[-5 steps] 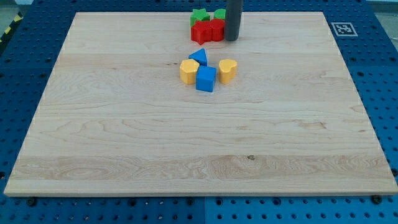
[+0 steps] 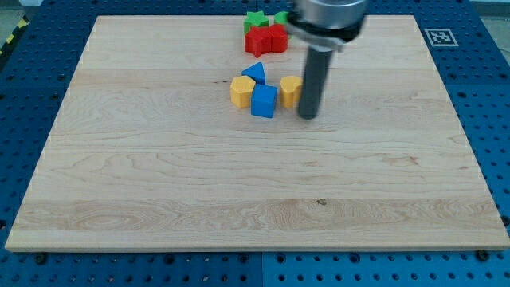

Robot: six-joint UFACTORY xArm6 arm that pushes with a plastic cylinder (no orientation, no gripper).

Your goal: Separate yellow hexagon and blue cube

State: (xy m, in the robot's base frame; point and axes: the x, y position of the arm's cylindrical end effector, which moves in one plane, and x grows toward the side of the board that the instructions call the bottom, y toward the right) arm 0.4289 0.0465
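While the hexagon [image 2: 242, 91] and cube [image 2: 264, 101] sit touching near board [image 2: 159, 159] centre-top, the step in hand is the approach.

Item: my tip [image 2: 307, 115]. No pincer fitted, so nothing to release or clench; a bare rod, grasping nothing. Position: 3 o'clock of the cube, just beside the yellow heart [image 2: 290, 90], which lies between.

Item: hexagon. At 10 o'clock of the cube, sides in contact.

Item: blue triangle [image 2: 254, 73]. At 12 o'clock of the pair, close.

Item: red blocks [image 2: 266, 39] and green blocks [image 2: 256, 19]. Top edge, well apart.

Handling note: a push from the present side would likely drive heart, cube and hexagon together. Better to circle to 6 o'clock of the cube, then push one block off sideways, away from its partner, keeping clear of the triangle.
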